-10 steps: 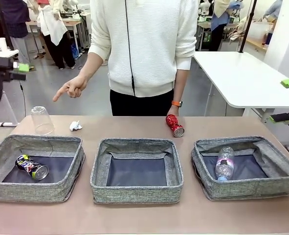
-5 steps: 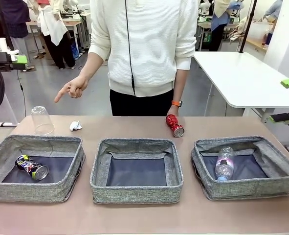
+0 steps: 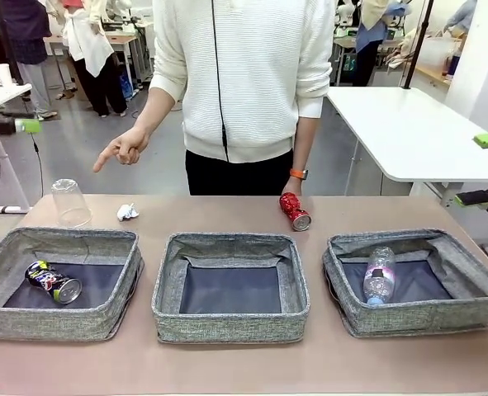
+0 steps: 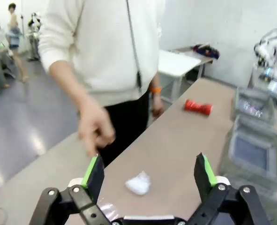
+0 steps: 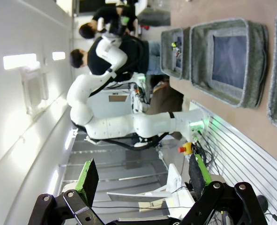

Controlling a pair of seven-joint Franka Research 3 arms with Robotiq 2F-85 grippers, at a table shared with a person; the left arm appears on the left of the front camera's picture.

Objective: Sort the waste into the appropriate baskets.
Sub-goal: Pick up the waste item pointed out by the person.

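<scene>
While the left gripper [image 4: 150, 171] hangs wide open and empty, the crumpled paper ball [image 4: 138, 183] lies loose on the table [image 3: 227, 363] ahead of it
Person's hand [image 3: 124, 150] points toward ball and upturned clear plastic cup [image 3: 70, 202] near it; right gripper [image 5: 140, 176], also open and empty, faces away from the waste. Best approach, likely: come straight down, straddle the ball, close softly, keep clear of the hand

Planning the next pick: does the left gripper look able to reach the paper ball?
Probably yes: the left gripper is open, and the paper ball lies bare ahead of it; only the person's hand hovers near.
</scene>
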